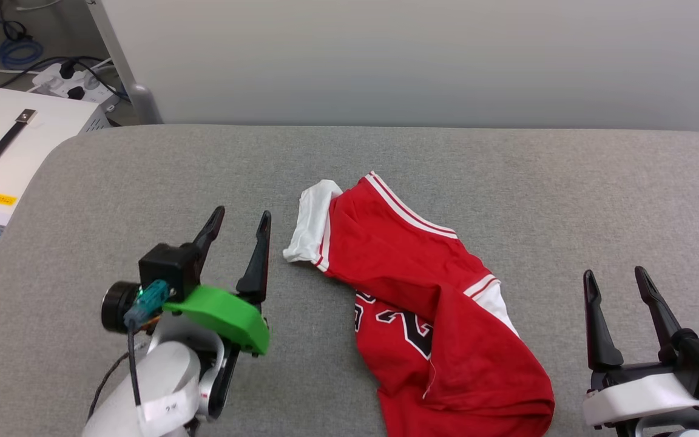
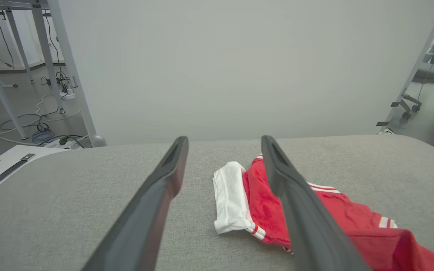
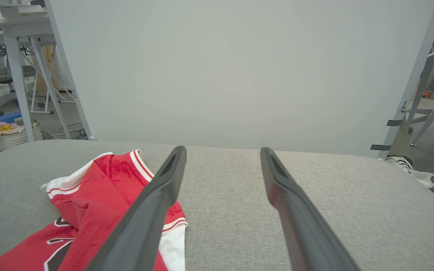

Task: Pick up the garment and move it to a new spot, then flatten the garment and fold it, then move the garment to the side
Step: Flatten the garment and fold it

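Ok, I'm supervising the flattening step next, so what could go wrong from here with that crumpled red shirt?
1. The red basketball-style T-shirt with white sleeves lies bunched on the grey fabric table, layers overlapping; a pinch may catch several and hinder flattening.
2. The open left gripper sits nearest the white sleeve; pulling that alone could twist the shirt further.

The left pincer (image 1: 243,212) and the right pincer (image 1: 613,273) each hold their 2 dark fingers spread wide, pointing forward.
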Robot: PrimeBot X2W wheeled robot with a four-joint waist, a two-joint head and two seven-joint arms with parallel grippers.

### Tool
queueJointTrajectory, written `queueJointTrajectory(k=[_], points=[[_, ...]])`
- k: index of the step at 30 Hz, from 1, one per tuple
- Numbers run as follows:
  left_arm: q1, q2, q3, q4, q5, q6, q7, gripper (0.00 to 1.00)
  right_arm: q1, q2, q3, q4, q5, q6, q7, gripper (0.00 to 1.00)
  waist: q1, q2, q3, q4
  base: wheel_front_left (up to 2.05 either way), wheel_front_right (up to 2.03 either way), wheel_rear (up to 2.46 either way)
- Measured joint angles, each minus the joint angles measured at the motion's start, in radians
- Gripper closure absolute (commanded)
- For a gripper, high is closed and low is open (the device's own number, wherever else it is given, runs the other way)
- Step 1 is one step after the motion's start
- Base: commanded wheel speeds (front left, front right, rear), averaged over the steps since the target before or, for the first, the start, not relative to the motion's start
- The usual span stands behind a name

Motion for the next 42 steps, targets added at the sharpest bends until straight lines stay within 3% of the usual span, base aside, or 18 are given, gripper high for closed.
queueJointTrajectory(k=[7,15,19,25,27,33,37,42], points=[[0.184,-0.043,0.125,-0.145,0.092,-0.015,0.000,0.00,0.015,0.000,-0.012,0.014,-0.002,0.000,0.000,0.00,0.0000,0.0000,0.003,0.012,0.00,0.00,0.00],[0.225,-0.081,0.189,-0.153,0.182,-0.088,0.000,0.00,0.015,-0.011,0.004,0.036,-0.047,0.000,0.010,0.00,0.0000,0.0000,0.019,0.030,0.00,0.00,0.00],[0.224,-0.098,0.204,-0.136,0.206,-0.107,0.000,0.00,0.010,-0.091,0.063,0.064,-0.030,0.000,0.180,0.00,0.0000,0.0000,0.034,0.044,0.00,0.00,0.00],[0.224,-0.142,0.223,-0.115,0.235,-0.133,-0.001,0.00,-0.099,-0.247,0.182,0.068,0.136,0.000,0.528,0.00,0.0000,0.0000,0.064,0.072,0.00,0.00,0.00],[0.223,-0.152,0.227,-0.099,0.239,-0.144,0.000,0.00,-0.142,-0.282,0.216,0.069,0.229,0.000,0.658,0.00,0.0000,0.0000,0.075,0.085,0.00,0.00,0.00],[0.204,-0.179,0.253,-0.085,0.255,-0.162,-0.001,0.00,-0.258,-0.355,0.259,0.086,0.356,0.000,0.934,0.00,0.0000,0.0000,0.118,0.120,0.00,0.00,0.00],[0.193,-0.194,0.272,-0.079,0.271,-0.172,0.000,0.00,-0.299,-0.373,0.270,0.112,0.376,0.000,1.045,0.00,0.0000,0.0000,0.150,0.146,0.00,0.00,0.00],[0.178,-0.219,0.291,-0.079,0.294,-0.189,-0.001,0.00,-0.335,-0.383,0.272,0.152,0.365,0.000,1.085,0.00,0.0000,0.0000,0.189,0.180,0.00,0.00,0.00]])
